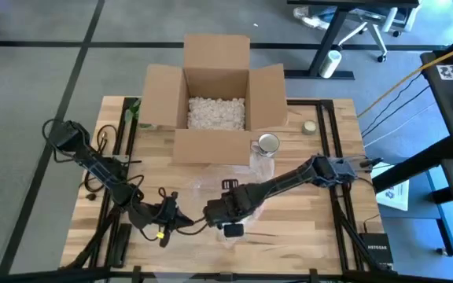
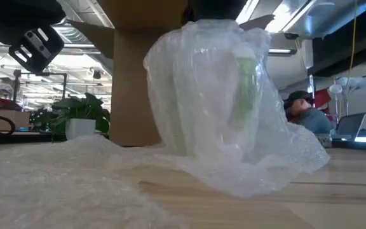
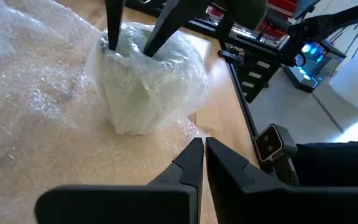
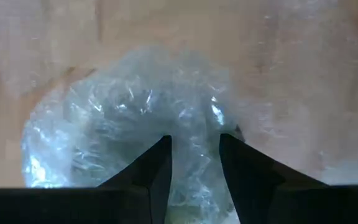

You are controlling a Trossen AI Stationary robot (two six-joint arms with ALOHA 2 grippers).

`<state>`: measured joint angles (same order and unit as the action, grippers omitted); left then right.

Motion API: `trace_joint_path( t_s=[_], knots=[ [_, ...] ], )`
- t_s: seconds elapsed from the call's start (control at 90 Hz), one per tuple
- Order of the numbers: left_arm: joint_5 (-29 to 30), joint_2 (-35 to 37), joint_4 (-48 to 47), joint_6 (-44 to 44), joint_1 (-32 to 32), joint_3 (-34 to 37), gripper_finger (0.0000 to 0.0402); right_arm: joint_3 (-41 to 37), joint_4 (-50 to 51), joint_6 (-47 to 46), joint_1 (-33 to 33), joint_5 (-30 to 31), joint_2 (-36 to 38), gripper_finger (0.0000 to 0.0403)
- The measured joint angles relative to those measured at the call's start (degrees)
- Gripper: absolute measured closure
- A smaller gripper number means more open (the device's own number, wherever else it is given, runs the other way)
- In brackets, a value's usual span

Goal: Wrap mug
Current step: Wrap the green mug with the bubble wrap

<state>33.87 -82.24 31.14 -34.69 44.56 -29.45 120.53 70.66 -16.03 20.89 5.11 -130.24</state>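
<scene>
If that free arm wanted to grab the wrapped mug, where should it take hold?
Probably low on the side wall of the wrapped mug, coming in level across the table. It stands upright, and the right gripper already takes the top, its fingers pushed into the bubble wrap. The left gripper is shut beside it.

Clear, glossy bubble wrap [image 2: 234, 127] with a crinkled, pebbled surface swathes the mug [image 3: 132, 93]. The counter [image 1: 289, 228] is pale, smooth wood with visible grain. The box [image 1: 215, 86] is matt brown cardboard. Each claw has 2 matt black fingers [image 4: 148, 171].
</scene>
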Motion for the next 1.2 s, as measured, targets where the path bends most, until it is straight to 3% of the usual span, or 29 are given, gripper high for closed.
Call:
trace_joint_path(
  t_s=[0.122, 0.322, 0.522, 0.878, 1.2],
  knots=[
    [0.00, 0.00, -0.67, -0.49, 0.35, 0.00, 0.0402, -2.92, -2.48, 0.06, -0.40, -4.14, 0.22, 0.0304],
    [0.00, 0.00, -0.64, -0.59, 0.52, 0.00, 0.0402, -5.33, -4.63, 0.00, -0.30, -5.73, 0.24, 0.0390],
    [0.00, 0.00, -0.66, -0.94, 0.52, 0.00, 0.0402, -5.31, -4.53, -0.30, -0.29, -5.78, 0.66, 0.0400],
    [0.01, 0.00, -0.66, -1.10, 0.54, 0.00, 0.0402, -5.33, -2.81, -3.02, -0.29, -6.73, 0.86, 0.0386],
    [0.00, 0.00, -0.67, -1.12, 0.54, 0.00, 0.0402, 0.02, 0.72, -3.02, -0.23, -7.87, 0.64, 0.0300]
  ],
)
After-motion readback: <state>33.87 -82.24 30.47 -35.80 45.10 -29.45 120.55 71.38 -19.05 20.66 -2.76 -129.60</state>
